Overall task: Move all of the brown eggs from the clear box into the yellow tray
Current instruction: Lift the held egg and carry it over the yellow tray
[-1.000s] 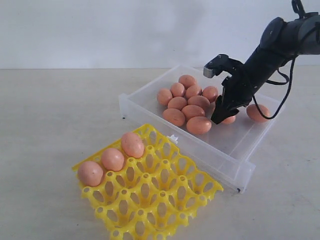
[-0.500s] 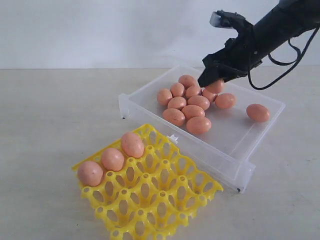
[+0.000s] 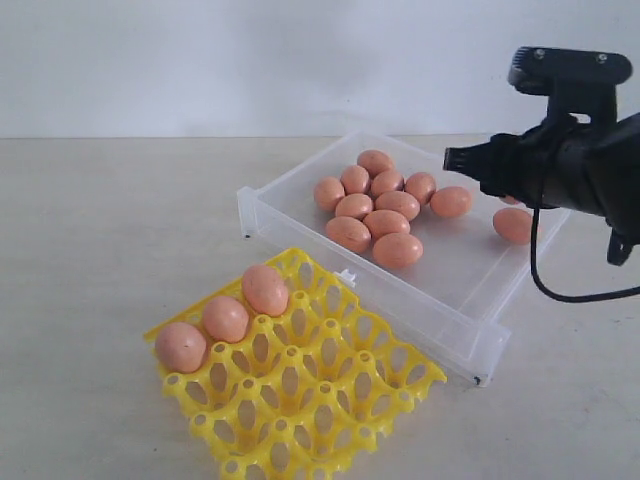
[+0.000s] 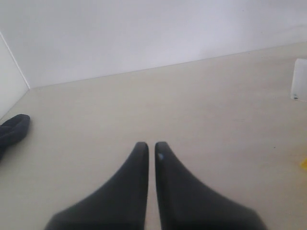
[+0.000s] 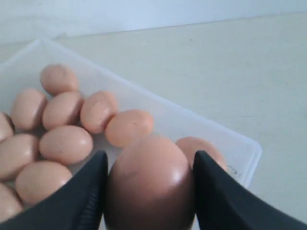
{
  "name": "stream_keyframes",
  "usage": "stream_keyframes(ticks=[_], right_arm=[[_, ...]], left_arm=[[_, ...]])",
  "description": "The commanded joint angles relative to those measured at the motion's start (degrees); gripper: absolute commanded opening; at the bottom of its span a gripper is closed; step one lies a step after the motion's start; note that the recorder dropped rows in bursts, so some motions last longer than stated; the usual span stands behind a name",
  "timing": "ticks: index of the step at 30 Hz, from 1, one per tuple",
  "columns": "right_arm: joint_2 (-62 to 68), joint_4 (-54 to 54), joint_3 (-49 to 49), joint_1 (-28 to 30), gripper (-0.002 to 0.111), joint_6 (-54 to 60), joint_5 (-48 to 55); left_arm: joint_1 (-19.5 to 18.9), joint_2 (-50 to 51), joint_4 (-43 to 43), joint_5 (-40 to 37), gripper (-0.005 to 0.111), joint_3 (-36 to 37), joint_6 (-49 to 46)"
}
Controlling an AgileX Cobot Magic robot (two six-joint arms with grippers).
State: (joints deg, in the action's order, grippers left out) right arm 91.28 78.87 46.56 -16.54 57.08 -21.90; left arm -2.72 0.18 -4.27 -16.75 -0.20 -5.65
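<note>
While the right gripper (image 5: 148, 160) clasps one brown egg (image 5: 149, 191) above the clear box (image 3: 290, 215), apparently free of its floor, the carry is in hand, calling for a steady swing to a vacant cup of the yellow tray (image 3: 330, 405) beside that box.
</note>
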Motion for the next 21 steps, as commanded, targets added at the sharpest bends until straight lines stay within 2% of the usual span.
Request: stream_keyframes(ticks=[1,2,3,4,5,6,8,12,17,21], right_arm=[[0.24,-25.13,0.06,-0.61,0.0,-37.22,-0.26],[1.83,-54.56,1.08,-0.61,0.0,-66.88,-2.47],[3.07,-69.49,1.67,-0.51,0.0,-80.77,-6.69],[6.02,-91.89,3.67,0.91,0.0,-103.53,-17.41],[8.14,-100.58,5.46,1.81,0.0,-112.82,-23.44],[12.88,-112.08,9.23,3.09,0.0,-125.19,-34.36],[18.98,-124.39,14.45,4.0,0.0,-134.48,-46.34],[23.28,-142.56,16.98,3.89,0.0,-137.1,-48.06],[23.28,-160.71,16.98,3.2,0.0,-134.49,-32.41],[23.28,-163.04,16.98,1.65,0.0,-132.46,-25.68]], left_arm=[[-0.08,-0.18,-0.07,-0.02,0.004,0.2,0.23],[-0.08,-0.18,-0.07,-0.02,0.004,0.2,0.23],[-0.08,-0.18,-0.07,-0.02,0.004,0.2,0.23],[-0.08,-0.18,-0.07,-0.02,0.004,0.2,0.23],[-0.08,-0.18,-0.07,-0.02,0.004,0.2,0.23],[-0.08,-0.18,-0.07,-0.02,0.004,0.2,0.23],[-0.08,-0.18,-0.07,-0.02,0.004,0.2,0.23],[-0.08,-0.18,-0.07,-0.02,0.004,0.2,0.23],[-0.08,-0.18,-0.07,-0.02,0.004,0.2,0.23],[-0.08,-0.18,-0.07,-0.02,0.004,0.2,0.23]])
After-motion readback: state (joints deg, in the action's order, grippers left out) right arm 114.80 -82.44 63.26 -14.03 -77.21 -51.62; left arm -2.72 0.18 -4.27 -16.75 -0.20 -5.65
